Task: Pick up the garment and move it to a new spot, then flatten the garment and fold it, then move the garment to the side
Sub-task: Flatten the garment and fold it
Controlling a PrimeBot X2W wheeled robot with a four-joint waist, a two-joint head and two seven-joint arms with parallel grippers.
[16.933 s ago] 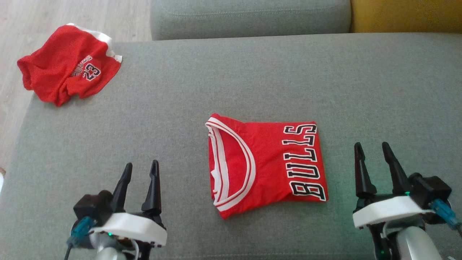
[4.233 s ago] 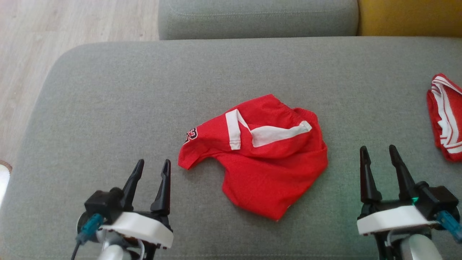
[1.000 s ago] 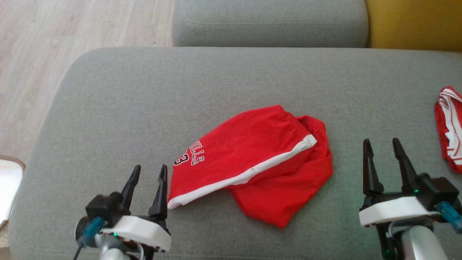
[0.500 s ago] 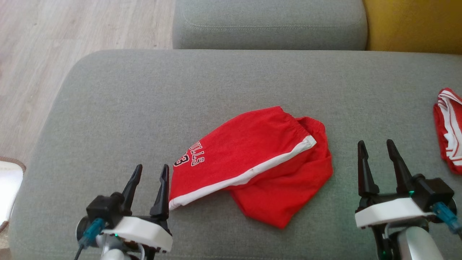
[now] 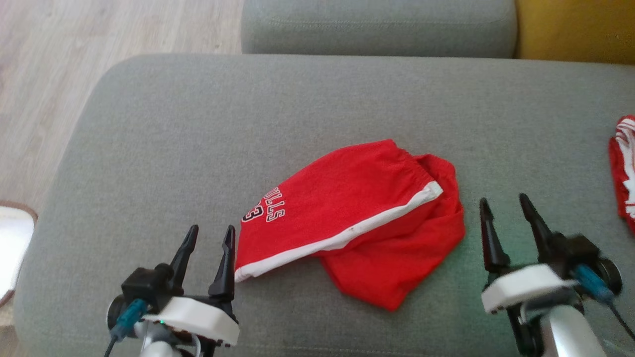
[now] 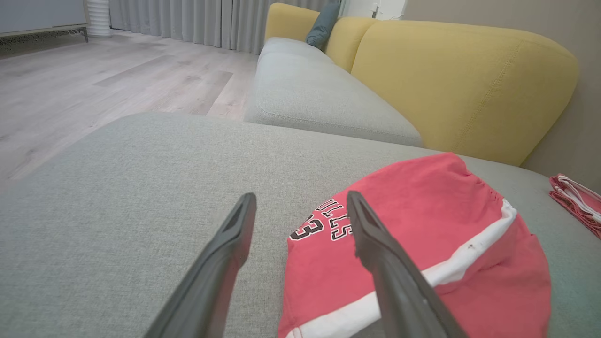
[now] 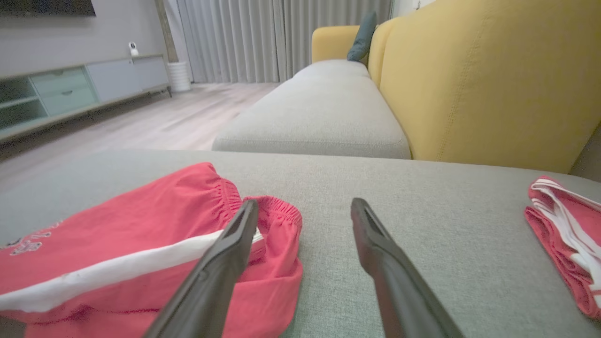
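**Hidden / cut off**

Red shorts: print only partly readable, first chars lost in fold; lower layer partly under upper one. Red-white cloth cut by rt edge of head view, type unclear. Right gripper base blurred. Pale object cut by lt edge, unidentifiable.

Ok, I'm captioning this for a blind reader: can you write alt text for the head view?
Crumpled red shorts with a white stripe lie on a grey sofa cushion. The open, empty left gripper and right gripper flank them, and a second red garment sits at the right edge.
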